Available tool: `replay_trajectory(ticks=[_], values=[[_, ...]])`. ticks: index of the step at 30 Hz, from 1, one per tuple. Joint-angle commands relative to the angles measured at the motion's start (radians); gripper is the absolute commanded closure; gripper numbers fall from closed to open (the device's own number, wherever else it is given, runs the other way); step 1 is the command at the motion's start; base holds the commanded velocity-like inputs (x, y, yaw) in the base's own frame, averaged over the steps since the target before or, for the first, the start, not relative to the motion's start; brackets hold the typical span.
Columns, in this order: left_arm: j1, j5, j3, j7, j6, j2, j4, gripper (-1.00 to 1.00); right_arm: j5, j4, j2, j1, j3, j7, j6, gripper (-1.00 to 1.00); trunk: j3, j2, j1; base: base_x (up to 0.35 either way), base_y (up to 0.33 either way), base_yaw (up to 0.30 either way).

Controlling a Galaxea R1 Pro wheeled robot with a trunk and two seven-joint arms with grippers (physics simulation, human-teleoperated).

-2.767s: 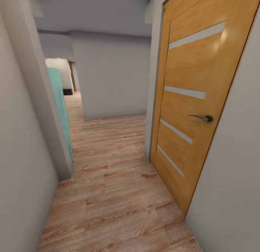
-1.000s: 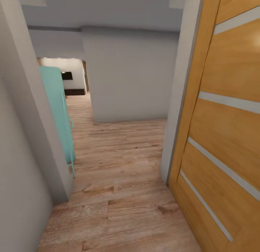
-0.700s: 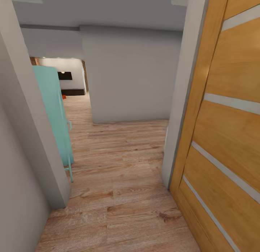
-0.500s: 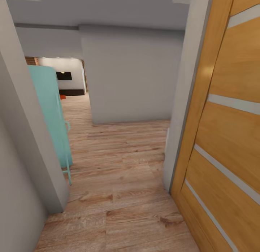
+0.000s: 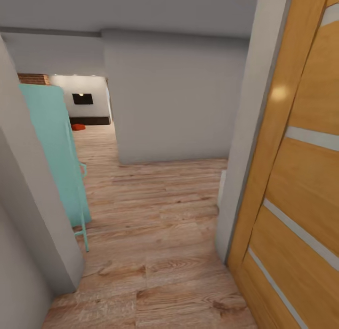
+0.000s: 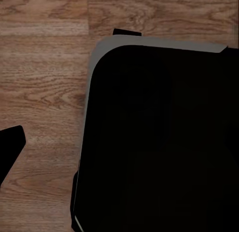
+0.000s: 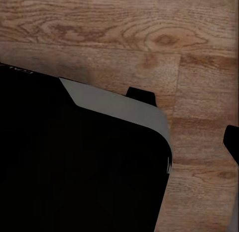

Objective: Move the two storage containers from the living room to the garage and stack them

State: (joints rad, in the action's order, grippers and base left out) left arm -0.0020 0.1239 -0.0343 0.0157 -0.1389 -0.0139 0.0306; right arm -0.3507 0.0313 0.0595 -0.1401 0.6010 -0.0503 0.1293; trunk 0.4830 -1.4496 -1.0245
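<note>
Wood-plank flooring [image 5: 155, 234], light and grained, runs down a hallway between grey walls [image 5: 169, 98]. An orange wooden door with pale strips [image 5: 301, 178] stands at the right edge, a tall turquoise panel [image 5: 52, 150] at the left. Far down the passage, on the floor below a black wall TV [image 5: 82, 98], lies one small orange-red container [image 5: 78, 127]. My judgement: the robot is on its way to fetch it, so driving onward comes next. Both wrist views show dark robot bodywork [image 6: 159, 137] above planks; whether the grippers are spread or closed cannot be told.
</note>
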Motion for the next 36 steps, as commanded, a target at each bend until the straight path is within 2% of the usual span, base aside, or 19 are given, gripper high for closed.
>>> replay_trajectory(ticks=[1, 16, 36], values=[[0.0, 0.006, -0.003, 0.0, -0.002, 0.0, 0.0, -1.0, -0.008, 0.003, 0.001, -0.001, 0.008, -0.001, 0.006, -1.0, 0.001, 0.0, 0.0, 0.291, 0.0, 0.136], [0.0, 0.007, -0.003, 0.0, -0.002, 0.0, 0.0, -1.0, -0.009, 0.004, 0.0, -0.001, 0.008, -0.002, 0.006, -1.0, 0.001, 0.0, 0.0, 0.289, 0.0, 0.244], [0.0, 0.007, -0.003, 0.0, -0.002, 0.0, 0.0, -1.0, -0.009, 0.004, -0.001, -0.001, 0.008, -0.001, 0.006, -1.0, 0.001, 0.0, 0.0, 0.256, 0.0, 0.013]])
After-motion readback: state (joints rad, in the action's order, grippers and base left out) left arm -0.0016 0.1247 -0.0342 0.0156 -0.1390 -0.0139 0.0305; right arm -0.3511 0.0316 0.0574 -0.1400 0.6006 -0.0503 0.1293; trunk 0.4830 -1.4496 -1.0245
